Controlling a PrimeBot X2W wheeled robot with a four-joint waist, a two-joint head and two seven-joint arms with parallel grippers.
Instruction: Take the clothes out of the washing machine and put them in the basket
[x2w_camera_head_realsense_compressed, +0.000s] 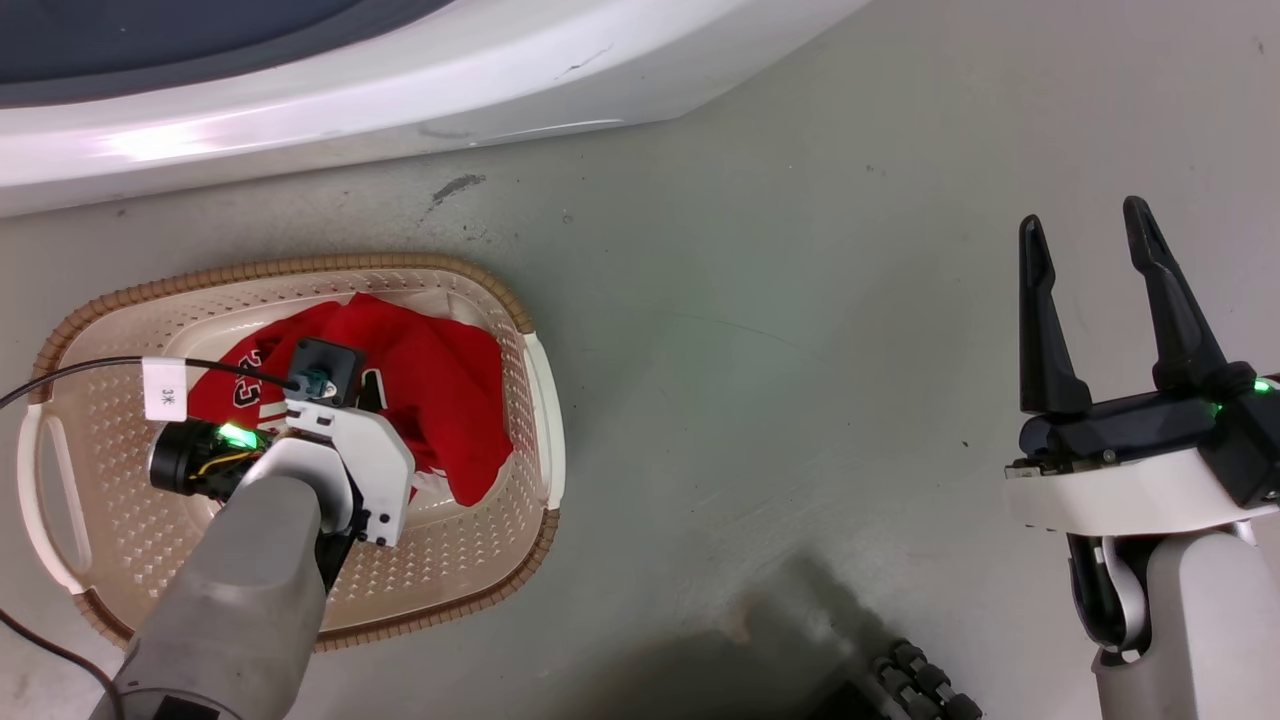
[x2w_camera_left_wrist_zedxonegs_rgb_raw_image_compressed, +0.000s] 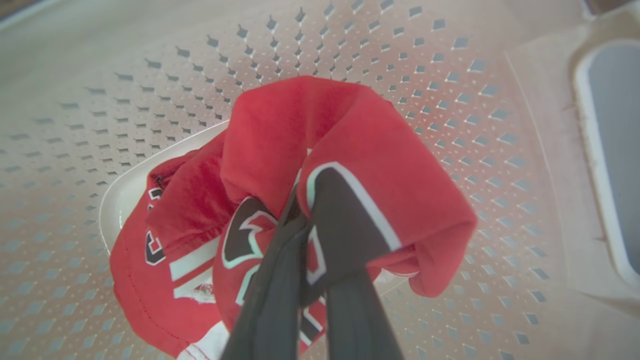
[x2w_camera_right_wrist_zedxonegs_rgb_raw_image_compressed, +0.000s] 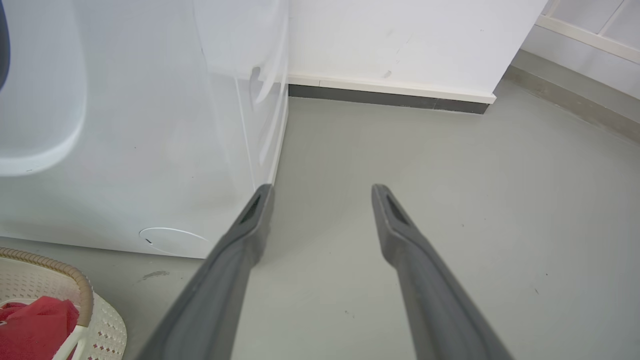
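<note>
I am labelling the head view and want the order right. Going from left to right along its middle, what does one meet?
The basket at its left handle → red clothes → the basket's right handle → bare floor → right gripper, jaws open. The left arm overlaps the basket, so it is left out.

The jersey (x2w_camera_left_wrist_zedxonegs_rgb_raw_image_compressed: 360, 145) is soft, matt red cloth with smooth printed trim. The basket (x2w_camera_head_realsense_compressed: 460, 560) is cream perforated plastic, faintly shiny, with a brown woven-look rim. The washer (x2w_camera_head_realsense_compressed: 400, 90) has a smooth, glossy white shell, lightly scuffed. The floor (x2w_camera_head_realsense_compressed: 800, 350) is matt grey, smudged. The right gripper (x2w_camera_head_realsense_compressed: 1083, 213) has matt dark fingers (x2w_camera_right_wrist_zedxonegs_rgb_raw_image_compressed: 425, 280).
</note>
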